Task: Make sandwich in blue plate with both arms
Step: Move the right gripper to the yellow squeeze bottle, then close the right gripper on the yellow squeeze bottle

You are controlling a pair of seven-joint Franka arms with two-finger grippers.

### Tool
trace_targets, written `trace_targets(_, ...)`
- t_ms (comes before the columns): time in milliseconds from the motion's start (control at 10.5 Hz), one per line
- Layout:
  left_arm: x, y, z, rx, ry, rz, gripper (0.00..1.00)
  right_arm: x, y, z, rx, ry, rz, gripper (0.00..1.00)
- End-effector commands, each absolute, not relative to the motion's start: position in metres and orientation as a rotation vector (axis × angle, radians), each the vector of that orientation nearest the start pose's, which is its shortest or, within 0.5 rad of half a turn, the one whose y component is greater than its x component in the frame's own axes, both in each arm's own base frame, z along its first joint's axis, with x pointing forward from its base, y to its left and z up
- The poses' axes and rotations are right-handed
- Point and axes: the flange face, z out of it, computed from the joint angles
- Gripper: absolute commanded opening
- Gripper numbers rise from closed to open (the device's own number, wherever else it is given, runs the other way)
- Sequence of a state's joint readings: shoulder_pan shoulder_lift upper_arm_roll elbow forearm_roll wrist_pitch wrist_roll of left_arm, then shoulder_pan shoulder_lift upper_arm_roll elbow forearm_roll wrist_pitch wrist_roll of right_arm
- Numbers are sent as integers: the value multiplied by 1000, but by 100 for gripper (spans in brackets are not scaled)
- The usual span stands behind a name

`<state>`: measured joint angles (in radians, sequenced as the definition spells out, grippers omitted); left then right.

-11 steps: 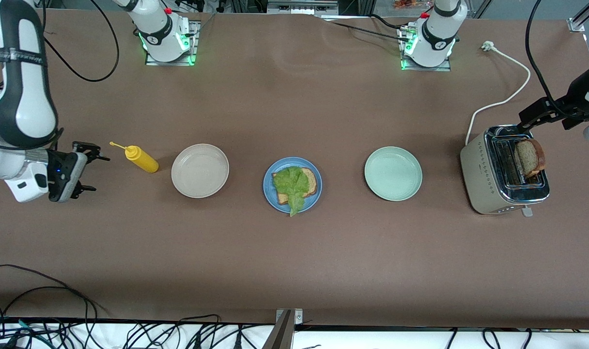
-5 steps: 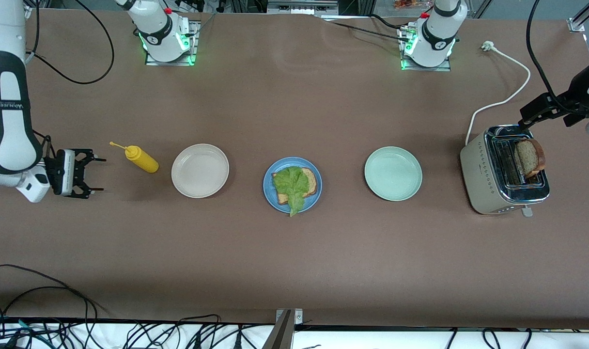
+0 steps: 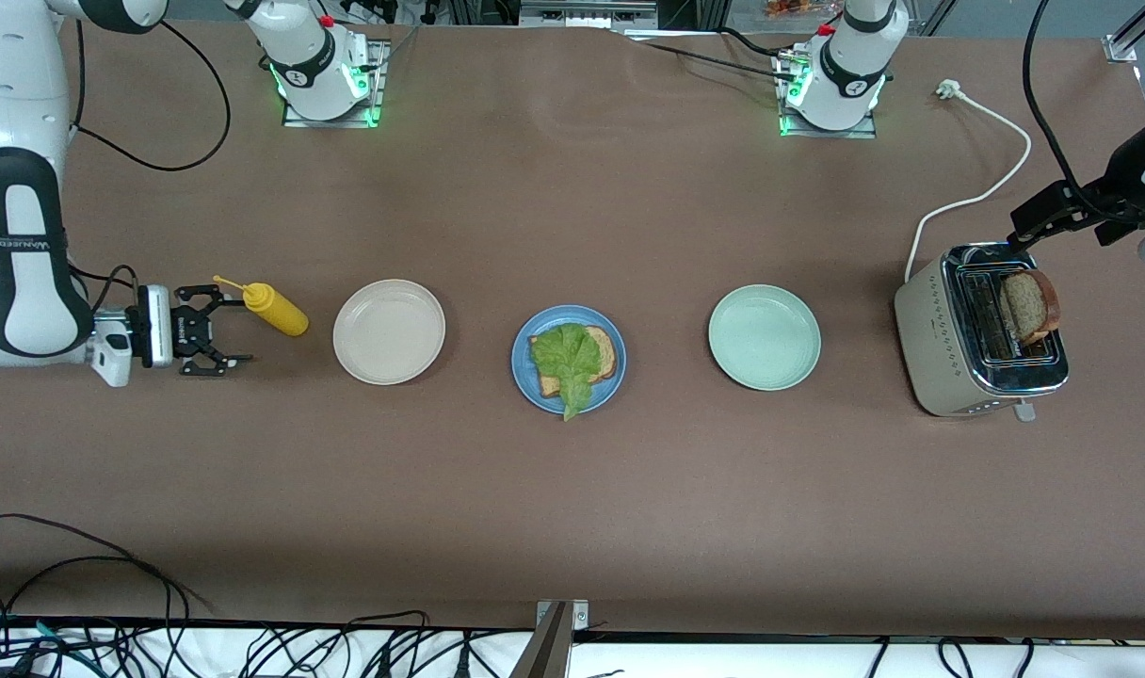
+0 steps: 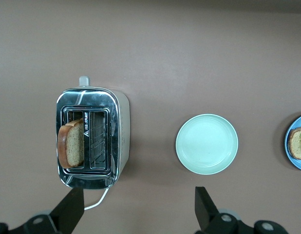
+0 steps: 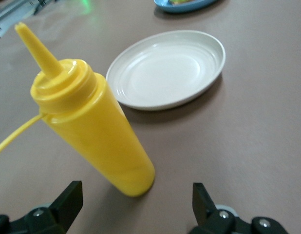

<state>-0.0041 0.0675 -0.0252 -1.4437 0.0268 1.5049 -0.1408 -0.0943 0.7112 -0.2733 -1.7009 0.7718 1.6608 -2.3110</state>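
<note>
The blue plate (image 3: 520,365) lies mid-table and holds one brown bread slice (image 3: 606,347) with a ruffled lettuce leaf (image 3: 567,360) on top. A second toasted slice (image 3: 1031,304) stands in the toaster (image 3: 944,350); the left wrist view looks down on that slice (image 4: 71,144). My left gripper (image 3: 1024,232) hangs open and empty over the table beside the toaster (image 4: 122,127), with the slice apart from its fingers (image 4: 204,210). At the right arm's end, my right gripper (image 3: 222,330) is low and open, facing the yellow squeeze bottle (image 5: 94,129) and not touching it.
A beige plate (image 3: 389,331) lies between the yellow bottle (image 3: 276,311) and the blue plate. A pale green plate (image 3: 764,337) lies between the blue plate and the toaster. The toaster's white cord (image 3: 982,193) runs toward the left arm's base.
The right gripper has turned and moved along the table toward the yellow bottle, its open fingers now close beside it. The left gripper has hardly moved.
</note>
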Motion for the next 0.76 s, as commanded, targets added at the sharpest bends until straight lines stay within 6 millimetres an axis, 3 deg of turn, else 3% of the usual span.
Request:
trace_targets(0, 564, -13, 644, -3121, -189, 15, 100, 558, -131, 139, -1543, -1570, -561, 100)
trace_targets(380, 567, -11, 642, -3121, -196, 8, 100, 553, -115, 141, -1437, -1512, -691, 100)
trace_targets(475, 570, -13, 639, -3121, -191, 17, 100, 552, -112, 143, -1414, -1492, -709, 96)
trace_targets(570, 570, -12, 638, -3122, -193, 17, 100, 552, -110, 145, -1401, -1488, -710, 87)
trace_targets(665, 570, -14, 638, -3123, -189, 20, 100, 551, -109, 146, -1391, -1476, -712, 70)
